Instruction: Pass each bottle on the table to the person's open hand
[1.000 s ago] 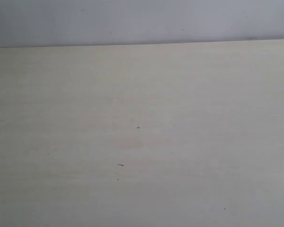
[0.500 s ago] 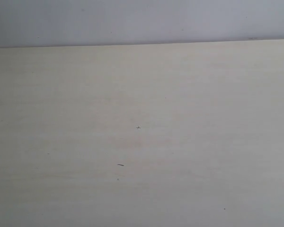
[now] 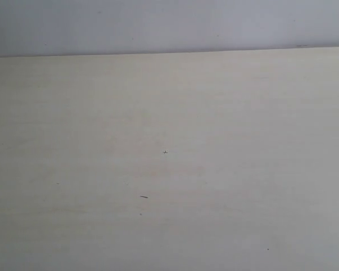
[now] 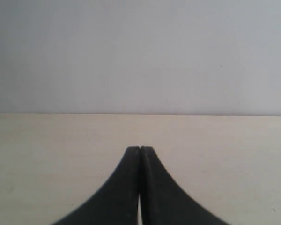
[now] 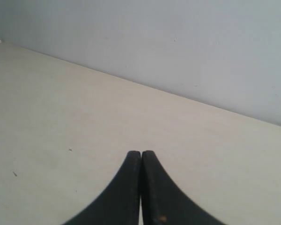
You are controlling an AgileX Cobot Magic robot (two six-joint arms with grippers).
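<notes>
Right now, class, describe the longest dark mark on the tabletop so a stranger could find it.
The pale table fills the exterior view under a grey wall. Left of and below its middle lies a short dark dash. Neighbouring specks are dots; this one is elongated.

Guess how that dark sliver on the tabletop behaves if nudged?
The dark sliver looks tiny and thin, so probably near weightless. The table looks smooth and flat, so it would likely skid, not roll. Could be just a stain; too small to tell.
</notes>
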